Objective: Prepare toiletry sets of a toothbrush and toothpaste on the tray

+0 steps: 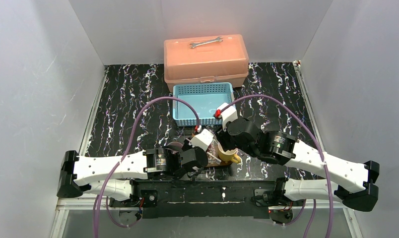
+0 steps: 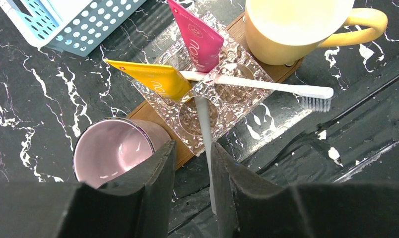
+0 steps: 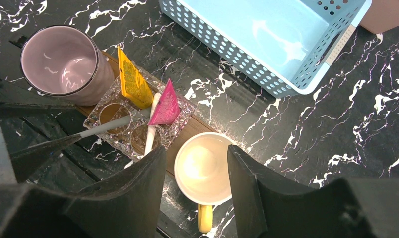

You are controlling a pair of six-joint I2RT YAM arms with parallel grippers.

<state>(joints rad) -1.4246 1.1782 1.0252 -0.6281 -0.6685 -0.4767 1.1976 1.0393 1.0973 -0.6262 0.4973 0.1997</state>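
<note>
The dark-brown tray [image 2: 144, 112] carries a clear glass holder [image 2: 237, 62], a purple cup [image 2: 113, 153] and a yellow mug [image 2: 292, 29]. The yellow toothpaste [image 2: 153, 79] and pink toothpaste [image 2: 197, 37] stand tilted in the holder. One toothbrush [image 2: 267, 87] lies across the holder, bristles over the table. A second toothbrush [image 2: 203, 129] slants out of the holder and runs between the jaws of my left gripper [image 2: 193, 153]. It lies against the right finger, with a gap to the left finger. My right gripper [image 3: 195, 153] is open and empty above the mug [image 3: 205, 168].
A light-blue slotted basket [image 1: 203, 101] sits just behind the tray. An orange toolbox [image 1: 206, 62] with a steel wrench [image 1: 206, 42] on its lid stands at the back. White walls close in the left, right and back sides.
</note>
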